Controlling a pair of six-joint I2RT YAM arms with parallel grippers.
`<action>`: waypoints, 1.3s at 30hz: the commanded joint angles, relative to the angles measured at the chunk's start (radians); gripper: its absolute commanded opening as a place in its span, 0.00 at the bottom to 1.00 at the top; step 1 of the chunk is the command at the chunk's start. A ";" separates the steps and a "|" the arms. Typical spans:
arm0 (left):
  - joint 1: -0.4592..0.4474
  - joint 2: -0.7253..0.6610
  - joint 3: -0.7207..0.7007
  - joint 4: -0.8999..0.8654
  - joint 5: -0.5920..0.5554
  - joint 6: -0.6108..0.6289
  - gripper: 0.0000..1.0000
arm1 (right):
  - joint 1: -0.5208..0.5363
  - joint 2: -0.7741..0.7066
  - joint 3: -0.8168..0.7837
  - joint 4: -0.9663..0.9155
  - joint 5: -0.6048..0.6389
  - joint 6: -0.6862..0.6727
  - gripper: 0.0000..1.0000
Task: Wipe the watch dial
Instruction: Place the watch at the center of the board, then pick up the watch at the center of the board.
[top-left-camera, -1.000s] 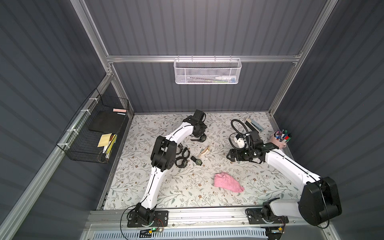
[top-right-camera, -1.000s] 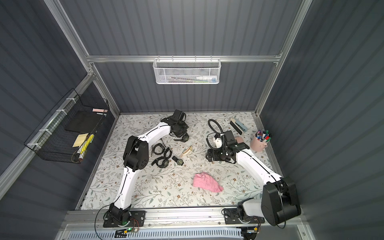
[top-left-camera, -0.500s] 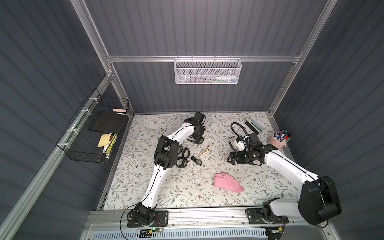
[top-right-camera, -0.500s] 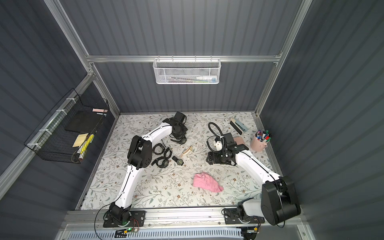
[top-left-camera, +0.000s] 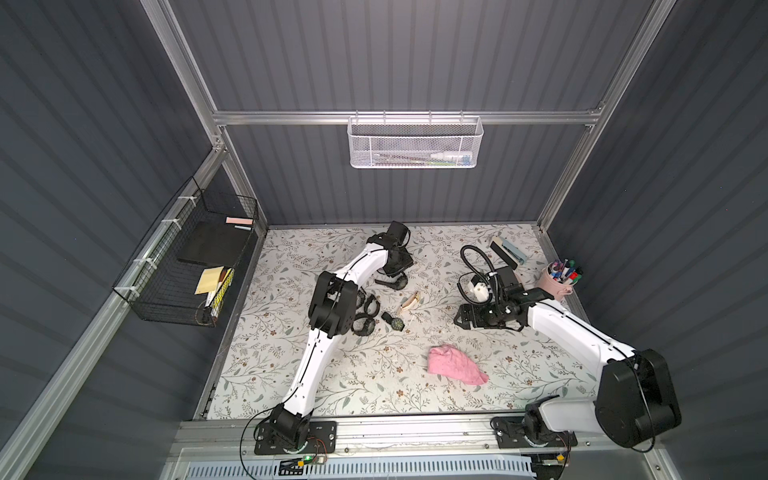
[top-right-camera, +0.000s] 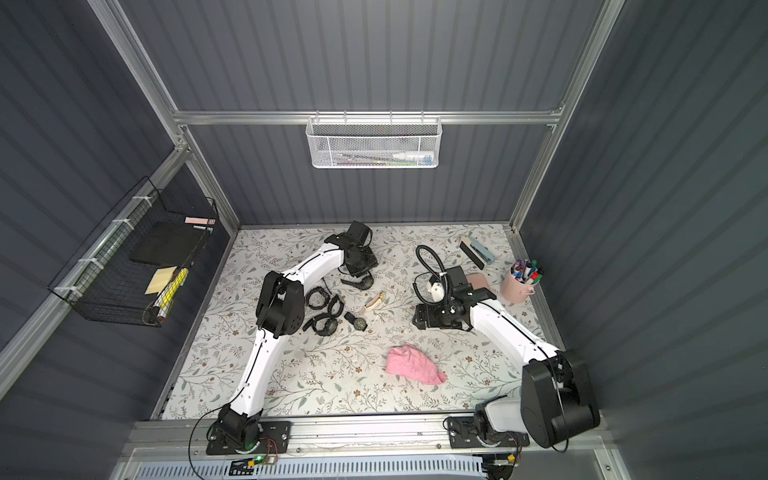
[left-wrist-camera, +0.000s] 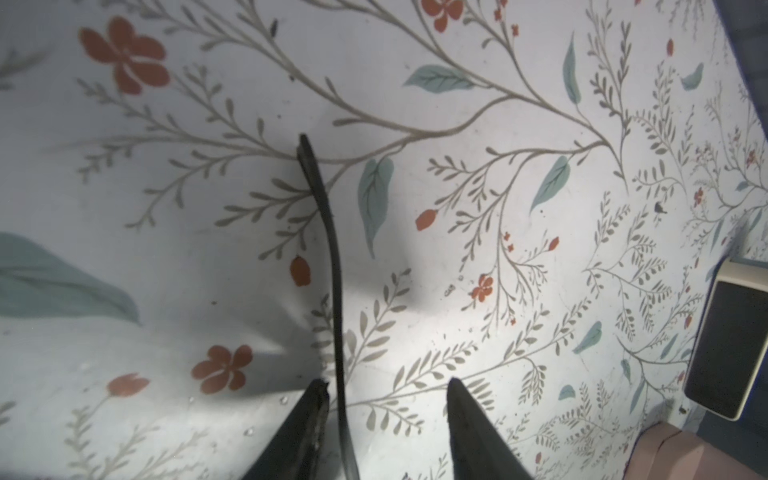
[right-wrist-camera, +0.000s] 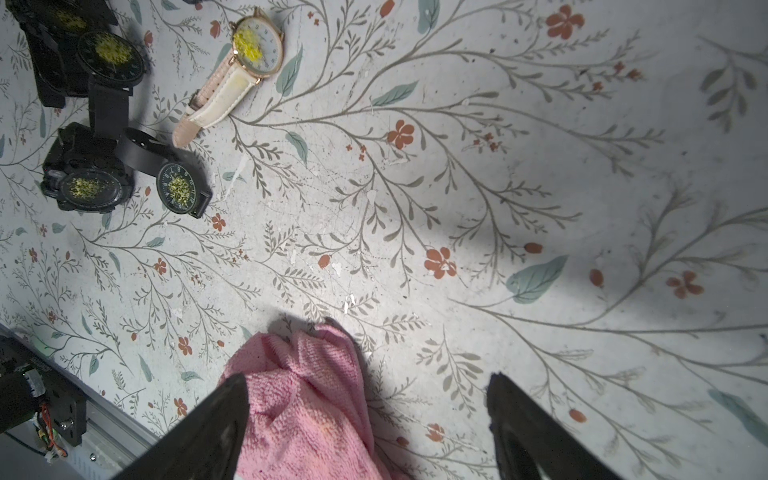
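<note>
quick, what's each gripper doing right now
left gripper: open, black watch strap between its jaws, not clamped
right gripper: open, holding nothing

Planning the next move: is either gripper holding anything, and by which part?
Nothing is clamped. The left gripper is open, a black watch strap passing between its jaws; the right gripper is open and empty.

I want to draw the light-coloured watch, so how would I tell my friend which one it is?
Near the middle of the floral-patterned tabletop, several black wristwatches lie together. At that group's edge lies a round gold-rimmed watch with a white dial. It alone has a pale pink-cream strap; its neighbours are all black.
</note>
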 joint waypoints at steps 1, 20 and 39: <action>0.018 0.042 0.035 -0.074 0.041 0.105 0.49 | 0.004 0.021 0.000 0.007 -0.002 0.011 0.91; 0.018 0.040 0.012 -0.066 0.071 0.150 0.38 | 0.005 0.038 0.000 0.021 0.002 0.003 0.90; 0.018 -0.017 -0.070 0.017 0.160 0.136 0.03 | 0.005 -0.016 -0.030 0.000 -0.056 0.002 0.91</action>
